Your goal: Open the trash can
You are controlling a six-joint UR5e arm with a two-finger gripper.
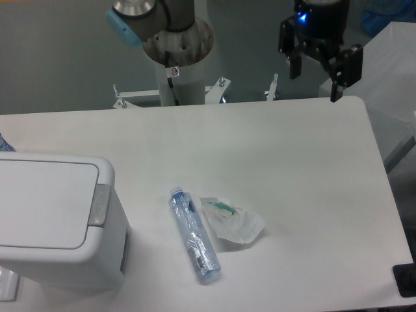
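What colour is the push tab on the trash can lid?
Grey, on the white trash can; the push tab shows clearly in the fixed camera view.

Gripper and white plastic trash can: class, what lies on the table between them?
In the fixed camera view, a clear plastic bottle and a crumpled plastic bag lie on the table between the black two-finger gripper and the boxy white plastic trash can.
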